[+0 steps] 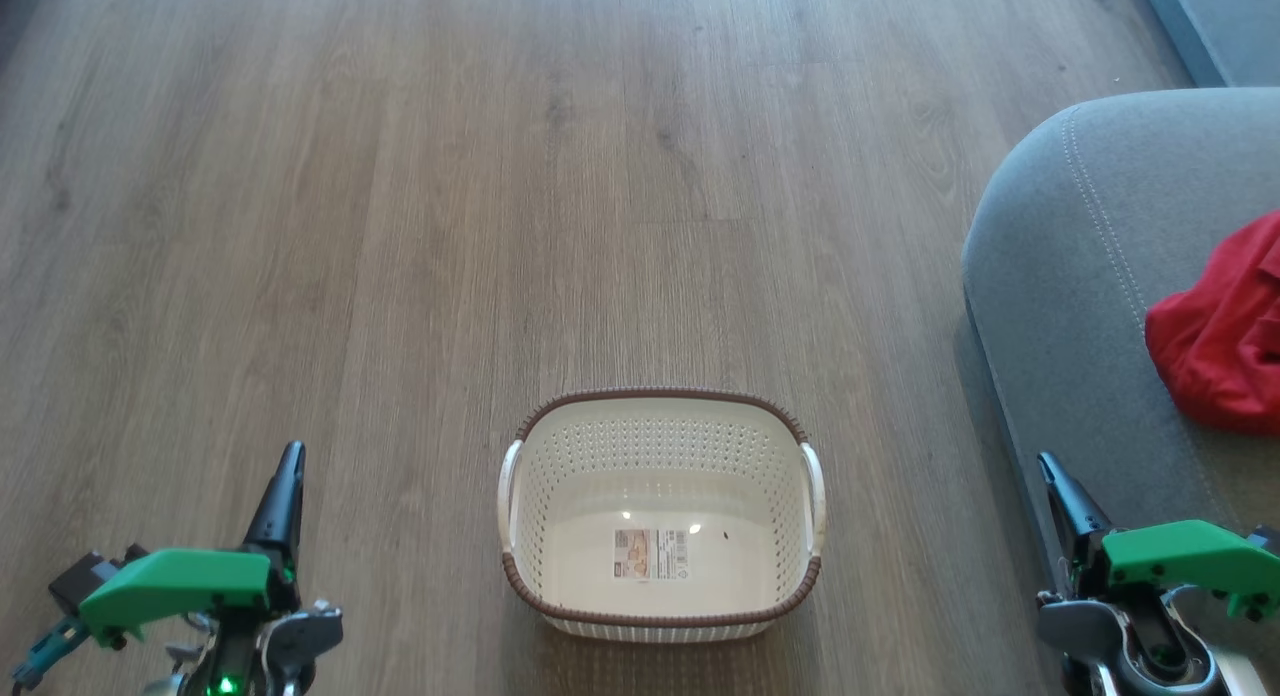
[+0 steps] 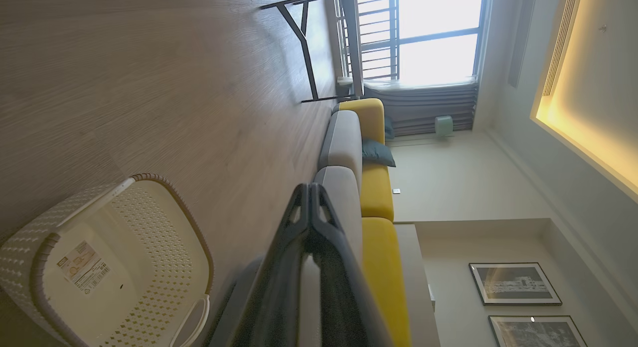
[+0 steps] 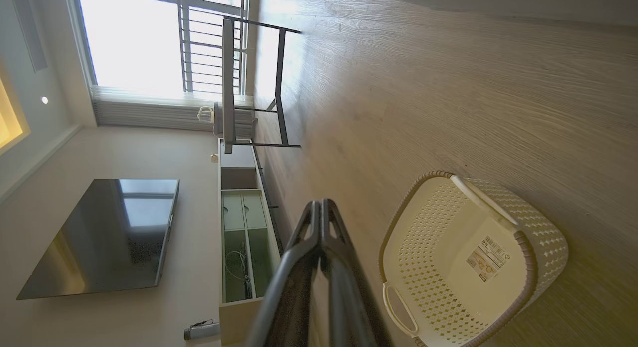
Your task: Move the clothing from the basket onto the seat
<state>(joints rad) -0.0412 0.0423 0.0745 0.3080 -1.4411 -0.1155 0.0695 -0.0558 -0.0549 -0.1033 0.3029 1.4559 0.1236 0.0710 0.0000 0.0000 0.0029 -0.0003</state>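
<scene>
Floorboards, clothing on seat, beyond right gripper

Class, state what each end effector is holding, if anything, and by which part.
Nothing: the left end effector and right end effector are both shut and empty.

The cream perforated basket stands upright and empty on the floor. Crumpled red clothing lies on the grey seat, back from its rounded corner.

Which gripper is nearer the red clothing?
The right gripper, beside the seat where the clothing lies; the left gripper is left of the basket, over the floor.
</scene>
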